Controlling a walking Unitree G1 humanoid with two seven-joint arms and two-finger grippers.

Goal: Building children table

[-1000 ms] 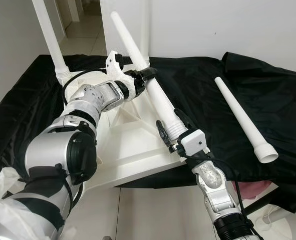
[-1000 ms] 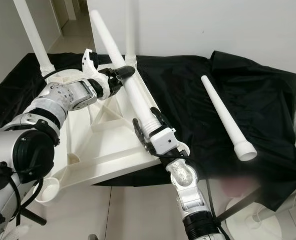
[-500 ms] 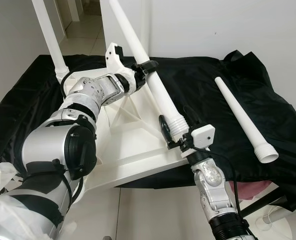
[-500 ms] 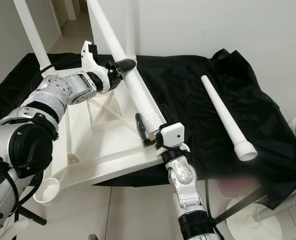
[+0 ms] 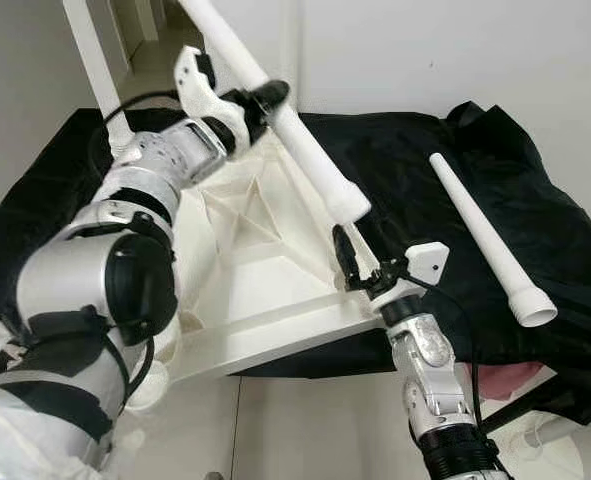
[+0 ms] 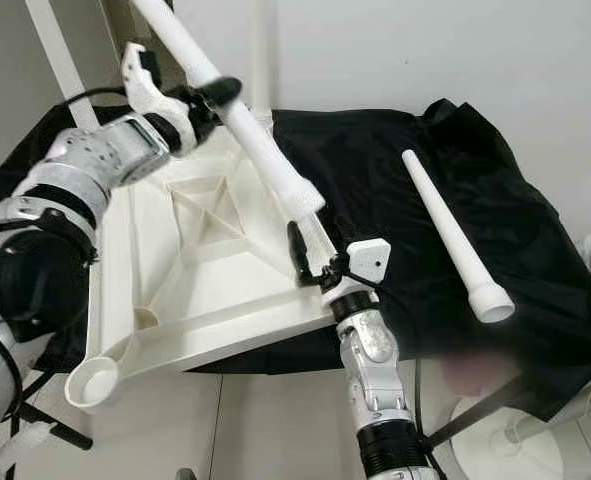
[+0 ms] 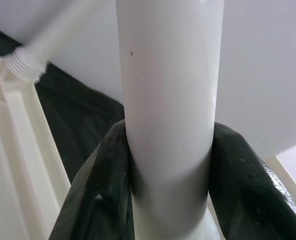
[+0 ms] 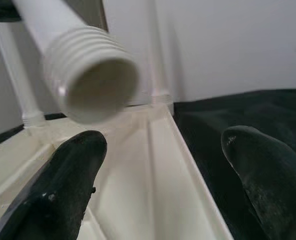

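Observation:
A white table leg (image 5: 300, 140) hangs tilted in the air, with my left gripper (image 5: 265, 100) shut around its shaft. In the left wrist view both black fingers (image 7: 100, 200) press against the leg (image 7: 168, 100). Its threaded hollow end (image 8: 95, 80) floats free just above my right gripper (image 5: 353, 242), which stands open at the near right corner of the upturned white tabletop (image 5: 265, 300). Two legs stand screwed in at the back, one on the left (image 5: 90, 55) and one on the right (image 5: 291, 50). A loose leg (image 5: 480, 235) lies on the black cloth to the right.
A black cloth (image 5: 415, 170) covers the work surface under the tabletop. An open round corner socket (image 6: 93, 380) shows at the tabletop's near left. White walls stand close behind, and tiled floor (image 5: 305, 420) lies below the front edge.
My left gripper has raised the held leg up and to the left. The right gripper has let go of the threaded end, which now hangs above its open fingers.

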